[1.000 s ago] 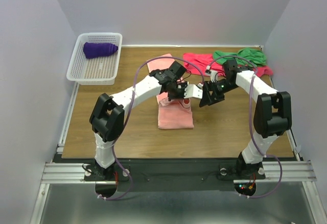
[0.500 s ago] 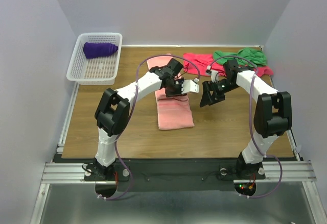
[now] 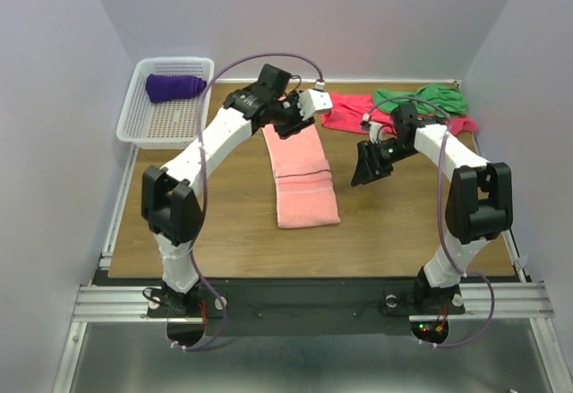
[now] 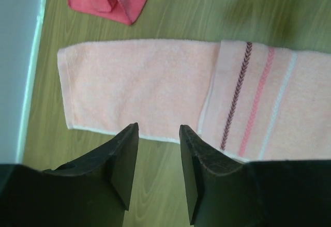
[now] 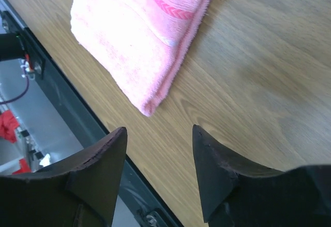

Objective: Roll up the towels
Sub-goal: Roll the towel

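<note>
Salmon-pink towel (image 3: 301, 175) lies flat mid-table; both my grippers are empty.
My left gripper (image 4: 158, 129) hovers, fingers apart, over its far end; my right gripper (image 5: 159, 132) is about half open beside its right edge.

Top external: fixed high behind the arm bases (image 3: 183, 302), angled down and forward, whole wooden table (image 3: 385, 223) in frame. Left wrist: close, angled down past left gripper (image 4: 158, 129) onto far half of the long salmon-pink cloth towel (image 4: 155, 92). Right wrist: close, oblique past right gripper (image 5: 159, 130) at that towel's near end. All three share the towel.
</note>
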`<act>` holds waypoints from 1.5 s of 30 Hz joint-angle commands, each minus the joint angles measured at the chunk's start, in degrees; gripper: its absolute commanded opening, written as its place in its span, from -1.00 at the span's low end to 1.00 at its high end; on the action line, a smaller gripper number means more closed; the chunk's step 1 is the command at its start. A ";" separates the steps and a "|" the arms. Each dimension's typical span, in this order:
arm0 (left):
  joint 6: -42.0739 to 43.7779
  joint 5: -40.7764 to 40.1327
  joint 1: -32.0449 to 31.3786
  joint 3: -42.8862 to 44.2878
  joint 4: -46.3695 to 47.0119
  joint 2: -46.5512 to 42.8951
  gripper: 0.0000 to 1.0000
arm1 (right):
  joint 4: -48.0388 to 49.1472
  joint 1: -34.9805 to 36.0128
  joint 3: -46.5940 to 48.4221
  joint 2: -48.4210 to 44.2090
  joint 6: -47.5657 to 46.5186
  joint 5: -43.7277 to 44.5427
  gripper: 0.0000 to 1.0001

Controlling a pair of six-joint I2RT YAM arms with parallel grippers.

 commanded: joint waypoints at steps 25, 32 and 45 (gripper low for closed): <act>-6.40 -22.71 -32.44 -65.82 30.62 -35.08 0.18 | 12.34 20.11 -8.53 6.08 10.06 -4.98 0.13; 2.04 -24.82 -32.44 -67.23 35.45 -32.26 0.18 | 12.16 15.11 -5.63 -3.34 10.68 -2.33 0.77; 4.69 -19.90 -32.18 -65.73 34.57 -25.15 0.61 | 12.43 5.61 1.31 -13.45 9.18 6.88 1.00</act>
